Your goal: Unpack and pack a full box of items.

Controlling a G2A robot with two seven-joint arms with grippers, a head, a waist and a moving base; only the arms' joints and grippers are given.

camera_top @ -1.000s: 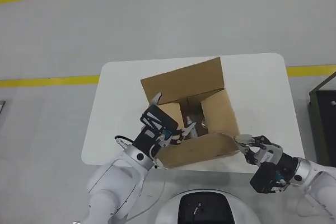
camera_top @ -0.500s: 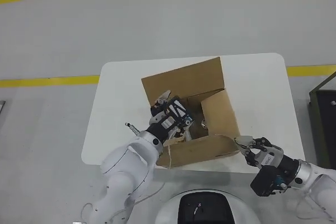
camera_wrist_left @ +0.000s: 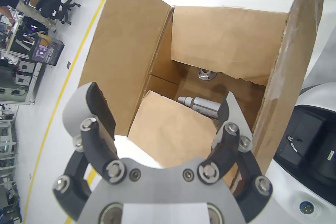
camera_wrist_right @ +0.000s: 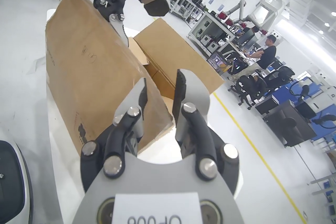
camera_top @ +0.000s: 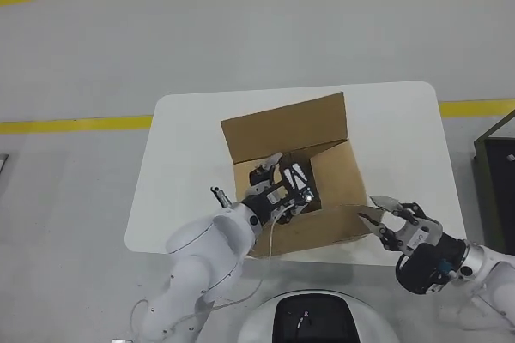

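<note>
An open cardboard box [camera_top: 283,129] stands in the middle of the white table [camera_top: 189,154]. My left gripper [camera_top: 275,167] hangs open above the box's opening [camera_wrist_left: 160,101], holding nothing. Below it, a side flap [camera_wrist_left: 170,130] folds inward. On the box floor lie a white and silver bottle [camera_wrist_left: 200,105] and a round metal flange [camera_wrist_left: 206,74]. My right gripper [camera_top: 371,213] is at the right corner of the near flap [camera_top: 313,227]. It is open [camera_wrist_right: 162,79], with that flap's corner [camera_wrist_right: 157,114] between its fingers. One finger lies against the cardboard and the other stands apart.
A dark framed rack [camera_top: 502,171] stands on the floor to the right of the table. A yellow line [camera_top: 69,124] runs across the floor behind it. Bare tabletop lies left and right of the box.
My left gripper has come down and slightly right over the box. The right gripper's fingers have spread apart at the near flap's corner. The box has shifted slightly.
</note>
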